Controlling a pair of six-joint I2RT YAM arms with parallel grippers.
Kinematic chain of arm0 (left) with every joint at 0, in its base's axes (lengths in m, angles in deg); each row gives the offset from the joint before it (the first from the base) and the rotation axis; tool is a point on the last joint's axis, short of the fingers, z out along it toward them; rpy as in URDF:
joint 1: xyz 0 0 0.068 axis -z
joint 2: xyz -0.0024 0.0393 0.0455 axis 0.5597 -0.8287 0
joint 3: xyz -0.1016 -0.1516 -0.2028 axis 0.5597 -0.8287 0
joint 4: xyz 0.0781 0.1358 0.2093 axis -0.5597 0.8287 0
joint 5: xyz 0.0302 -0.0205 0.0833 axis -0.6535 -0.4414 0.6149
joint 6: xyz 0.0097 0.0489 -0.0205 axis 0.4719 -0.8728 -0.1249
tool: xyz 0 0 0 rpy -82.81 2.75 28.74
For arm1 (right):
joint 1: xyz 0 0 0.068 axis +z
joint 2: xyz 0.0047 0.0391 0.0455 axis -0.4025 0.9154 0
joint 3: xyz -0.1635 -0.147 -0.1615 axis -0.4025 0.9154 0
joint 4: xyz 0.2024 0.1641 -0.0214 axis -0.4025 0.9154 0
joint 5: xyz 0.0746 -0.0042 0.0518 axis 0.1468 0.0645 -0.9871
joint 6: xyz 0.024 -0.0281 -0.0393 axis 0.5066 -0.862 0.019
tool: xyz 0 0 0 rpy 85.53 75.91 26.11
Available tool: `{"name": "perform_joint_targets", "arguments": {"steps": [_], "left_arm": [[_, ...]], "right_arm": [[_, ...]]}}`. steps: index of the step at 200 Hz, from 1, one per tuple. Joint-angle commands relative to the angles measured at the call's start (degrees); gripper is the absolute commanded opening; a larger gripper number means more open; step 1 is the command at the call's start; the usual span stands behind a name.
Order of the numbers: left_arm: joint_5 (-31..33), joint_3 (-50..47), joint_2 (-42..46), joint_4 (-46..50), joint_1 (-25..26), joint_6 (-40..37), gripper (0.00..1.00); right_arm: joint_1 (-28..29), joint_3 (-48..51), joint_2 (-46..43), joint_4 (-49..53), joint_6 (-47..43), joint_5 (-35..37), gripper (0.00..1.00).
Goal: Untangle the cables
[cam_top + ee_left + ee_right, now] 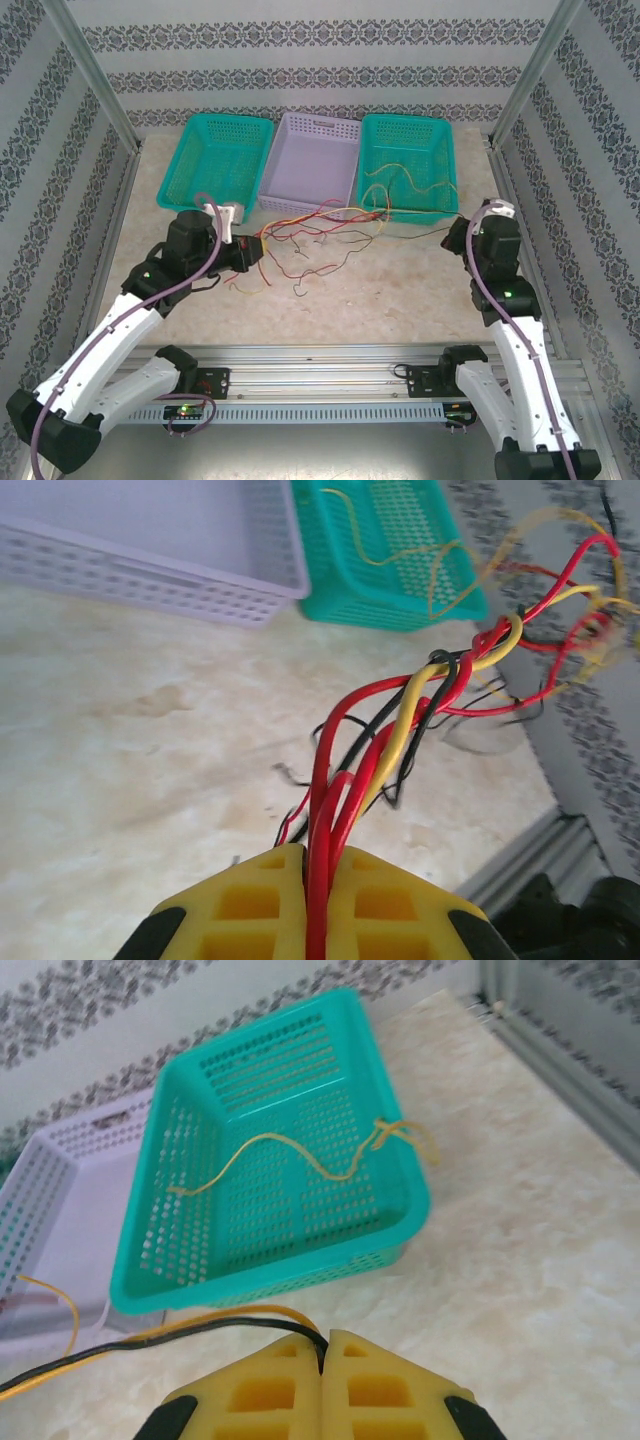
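Tension explains this arrangement: the two arms grip opposite sides of the cables (320,232), so the tangle is spread out between them over the desk (400,300), just in front of the row of baskets. The left tool (317,870) is clamped tight on a bundle of red, yellow and black strands. They rise from between its yellow pads and twist round one another a little way out. Gripping the bundle near one end gives an anchor to pull against.

The right tool (322,1348) is closed too, pinching a black strand and a yellow one that run off to the left towards the tangle. Holding just these two suggests they are the ones meant to be drawn free. The right green basket (400,1250) lies just beyond and is a likely place to drop them.

One yellow wire (300,1165) already lies loose on that basket's floor, with one end bunched at the basket's rim, so sorting looks to be under way. The lilac basket (310,150) and the left green basket (215,155) stand beside it along the back of the desk.

Most of the knot looks unsolved, and loose ends trail onto the desk below it. A harder pull could tighten the twist near the left tool rather than open it.
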Motion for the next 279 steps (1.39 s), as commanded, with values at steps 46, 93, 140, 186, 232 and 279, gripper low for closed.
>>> {"name": "perform_joint_targets", "arguments": {"steps": [46,93,140,186,232,279], "left_arm": [[9.9,3.2,3.8,13.6,-8.1,-6.4,0.0],[10.3,1.6,5.2,13.5,-10.2,-6.1,0.0],[-2.0,-0.6,4.6,8.5,-9.9,-3.6,0.0],[-4.5,-2.1,4.4,2.8,-2.5,-0.2,0.0],[-1.4,-2.4,2.2,0.3,8.2,-0.9,0.0],[1.3,-2.6,3.4,-4.1,16.2,-1.0,0.0]], "right_arm": [[-5.5,-2.4,-7.6,4.9,5.6,9.6,0.0],[-7.2,-3.4,-11.0,5.0,8.7,10.6,0.0],[-7.2,-4.9,-9.1,-3.2,9.5,-9.5,0.0],[-6.9,-4.1,-6.1,-16.5,16.5,-29.0,0.0],[-4.6,-2.0,-3.9,-30.8,23.1,-40.2,0.0],[0.3,-2.8,-3.3,-33.1,21.7,-39.8,0.0]]}}
